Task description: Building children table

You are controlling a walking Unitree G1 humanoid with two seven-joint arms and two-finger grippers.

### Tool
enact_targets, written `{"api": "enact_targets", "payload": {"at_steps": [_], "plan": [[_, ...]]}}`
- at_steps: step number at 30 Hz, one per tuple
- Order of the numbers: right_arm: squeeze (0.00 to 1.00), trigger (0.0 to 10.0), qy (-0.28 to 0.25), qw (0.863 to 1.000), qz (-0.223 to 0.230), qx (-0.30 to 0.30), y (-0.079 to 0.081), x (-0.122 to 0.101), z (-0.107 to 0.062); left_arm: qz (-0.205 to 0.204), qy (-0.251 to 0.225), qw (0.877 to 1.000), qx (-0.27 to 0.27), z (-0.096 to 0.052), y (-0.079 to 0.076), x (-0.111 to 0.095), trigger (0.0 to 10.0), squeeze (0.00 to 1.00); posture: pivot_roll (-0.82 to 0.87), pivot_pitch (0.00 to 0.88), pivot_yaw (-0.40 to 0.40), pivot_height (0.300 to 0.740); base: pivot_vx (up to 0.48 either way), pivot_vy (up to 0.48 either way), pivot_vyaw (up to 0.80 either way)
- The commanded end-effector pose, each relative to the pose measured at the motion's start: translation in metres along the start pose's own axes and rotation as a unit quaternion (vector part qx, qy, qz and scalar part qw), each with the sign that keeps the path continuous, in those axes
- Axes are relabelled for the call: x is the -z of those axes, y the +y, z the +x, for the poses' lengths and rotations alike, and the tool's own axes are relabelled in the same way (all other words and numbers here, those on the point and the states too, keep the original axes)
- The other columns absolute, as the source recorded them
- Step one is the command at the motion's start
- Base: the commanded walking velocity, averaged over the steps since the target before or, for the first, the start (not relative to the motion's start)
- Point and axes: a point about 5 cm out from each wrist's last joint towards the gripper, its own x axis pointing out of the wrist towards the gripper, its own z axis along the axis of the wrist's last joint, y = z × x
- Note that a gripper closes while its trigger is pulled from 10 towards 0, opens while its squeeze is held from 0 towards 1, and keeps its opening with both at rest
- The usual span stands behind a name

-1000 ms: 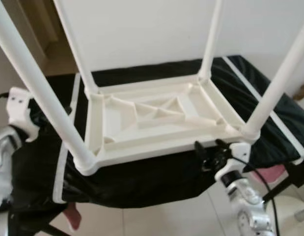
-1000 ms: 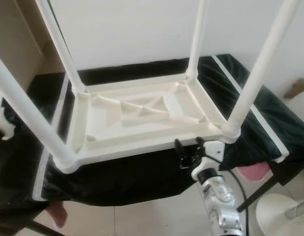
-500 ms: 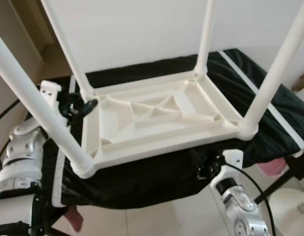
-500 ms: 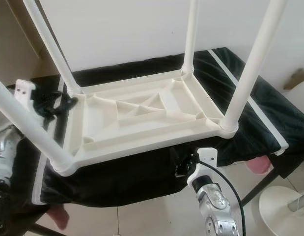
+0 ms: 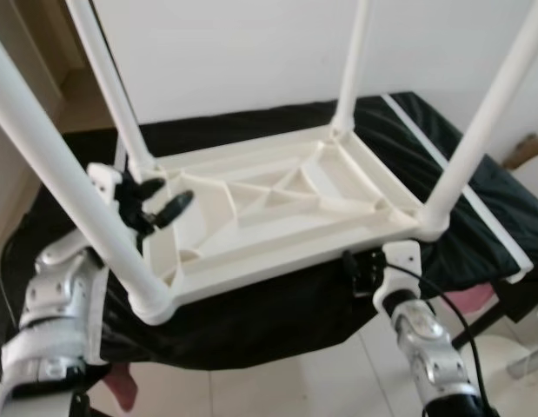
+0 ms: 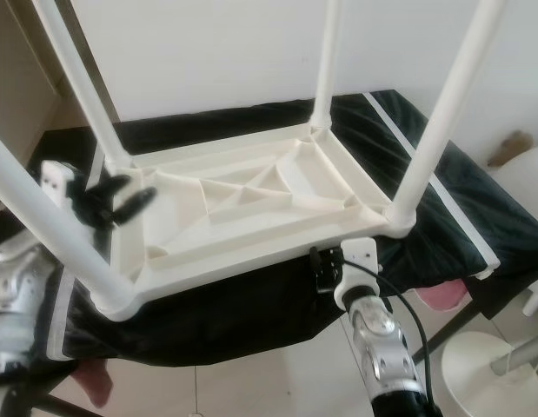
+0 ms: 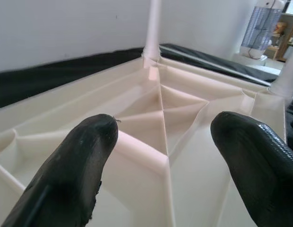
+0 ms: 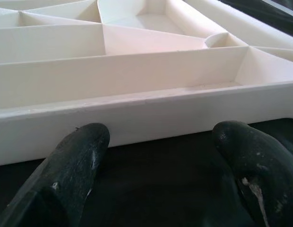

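Note:
A white plastic children's table (image 5: 277, 269) lies upside down on a black cloth-covered surface (image 5: 251, 326), its ribbed underside facing up. Its legs stand upright, among them the near left leg (image 5: 69, 174) and the near right leg (image 5: 486, 122). My left gripper (image 5: 162, 200) is open over the table's left rim, its fingertips (image 7: 84, 156) spread above the ribs. My right gripper (image 5: 360, 269) is open at the front edge near the right corner. Its fingers (image 8: 75, 165) rest low on the black cloth just in front of the rim (image 8: 146, 118), holding nothing.
A white wall stands close behind the surface. A round white base (image 6: 486, 373) sits on the tiled floor at the lower right. Pink items show under the cloth at the lower left (image 5: 122, 387) and at the right (image 6: 438, 297).
My left arm moved in from the left and brought its open gripper over the table's left rim. The right gripper stayed by the front edge. The camera shifted a little.

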Motion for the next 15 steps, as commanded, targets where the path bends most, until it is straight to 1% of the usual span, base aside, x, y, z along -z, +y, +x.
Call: {"api": "enact_targets", "payload": {"at_steps": [1, 3, 4, 5, 6, 7, 9, 11, 13, 14, 15], "plan": [[0.0, 10.0, 0.015, 1.0, -0.003, -0.005, 0.003, 0.003, 0.004, 0.001, -0.001, 0.999, 0.041, 0.001, -0.011, -0.001, 10.0, 0.0, 0.05, 0.0, 0.003, 0.74, 0.0, 0.0, 0.0], [0.0, 10.0, 0.017, 1.0, -0.006, -0.002, 0.004, 0.001, 0.011, -0.008, -0.011, 0.999, 0.047, 0.001, -0.023, -0.003, 10.0, 0.0, 0.06, 0.0, 0.004, 0.74, 0.0, 0.0, 0.0], [0.0, 10.0, 0.017, 1.0, -0.006, -0.002, 0.004, 0.001, 0.011, -0.008, -0.011, 0.999, 0.047, 0.001, -0.023, -0.003, 10.0, 0.0, 0.06, 0.0, 0.004, 0.74, 0.0, 0.0, 0.0], [0.0, 10.0, 0.02, 1.0, -0.006, 0.007, 0.003, -0.001, 0.02, -0.016, -0.016, 0.998, 0.059, 0.004, -0.036, -0.003, 10.0, 0.0, 0.06, 0.0, 0.001, 0.74, 0.0, 0.0, 0.0], [0.0, 10.0, 0.018, 1.0, -0.008, 0.011, 0.003, -0.003, 0.024, -0.021, -0.018, 0.998, 0.063, 0.006, -0.041, -0.003, 10.0, 0.0, 0.06, 0.0, 0.001, 0.74, 0.0, 0.0, 0.0], [0.0, 10.0, 0.018, 1.0, -0.008, 0.011, 0.003, -0.003, 0.024, -0.021, -0.018, 0.998, 0.063, 0.006, -0.041, -0.003, 10.0, 0.0, 0.06, 0.0, 0.001, 0.74, 0.0, 0.0, 0.0], [0.0, 10.0, 0.017, 1.0, -0.007, 0.012, 0.005, -0.008, 0.032, -0.036, -0.024, 0.997, 0.071, 0.008, -0.053, -0.003, 10.0, 0.0, 0.06, 0.0, -0.001, 0.74, 0.0, 0.0, 0.0], [0.0, 10.0, 0.017, 1.0, -0.007, 0.012, 0.005, -0.008, 0.032, -0.036, -0.024, 0.997, 0.071, 0.008, -0.053, -0.003, 10.0, 0.0, 0.06, 0.0, -0.001, 0.74, 0.0, 0.0, 0.0], [0.0, 10.0, 0.015, 1.0, -0.007, 0.011, 0.005, -0.013, 0.042, -0.05, -0.029, 0.994, 0.092, 0.012, -0.072, -0.003, 10.0, 0.0, 0.07, 0.0, -0.002, 0.74, 0.0, 0.0, 0.0], [0.0, 10.0, 0.015, 1.0, -0.007, 0.011, 0.005, -0.013, 0.042, -0.05, -0.029, 0.994, 0.092, 0.012, -0.072, -0.003, 10.0, 0.0, 0.07, 0.0, -0.002, 0.74, 0.0, 0.0, 0.0], [0.0, 10.0, 0.014, 1.0, -0.011, 0.012, 0.004, -0.017, 0.049, -0.065, -0.035, 0.992, 0.106, 0.019, -0.089, -0.002, 10.0, 0.0, 0.07, 0.0, 0.001, 0.74, 0.0, 0.0, 0.0]]}}
